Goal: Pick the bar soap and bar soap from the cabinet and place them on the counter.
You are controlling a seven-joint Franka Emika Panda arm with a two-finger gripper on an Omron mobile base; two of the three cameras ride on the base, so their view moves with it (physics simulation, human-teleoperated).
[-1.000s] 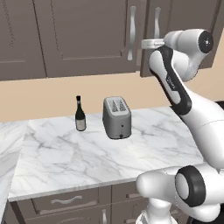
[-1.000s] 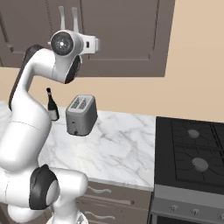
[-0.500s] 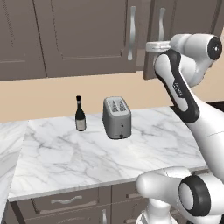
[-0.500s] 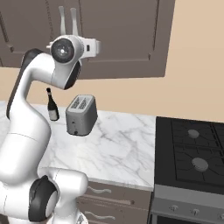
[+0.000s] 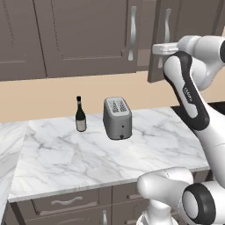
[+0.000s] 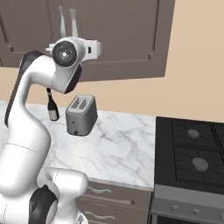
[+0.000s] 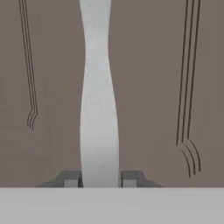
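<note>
The cabinet (image 5: pixel 88 35) is the dark grey-brown wall unit above the counter (image 5: pixel 88 158). Its right door (image 5: pixel 154 66) stands slightly swung out from the front. My gripper (image 7: pixel 99 179) is shut on that door's long curved silver handle (image 7: pixel 99 87), with one fingertip on each side of it. The left base view has the hand (image 5: pixel 165 48) at the handle's (image 5: pixel 167 24) lower end. From the right base view, the same hand (image 6: pixel 89 48) sits just under the two handles (image 6: pixel 73 22). The bar soaps are hidden.
A silver toaster (image 5: pixel 117 117) and a dark bottle (image 5: pixel 80 115) stand near the counter's back. A black stove (image 6: pixel 192 153) adjoins the counter (image 6: pixel 118 144) on the right. Drawers with wavy handles (image 5: pixel 66 202) run below.
My hand has drawn back to the right with the handle in its grip, and the right cabinet door has swung a little way out.
</note>
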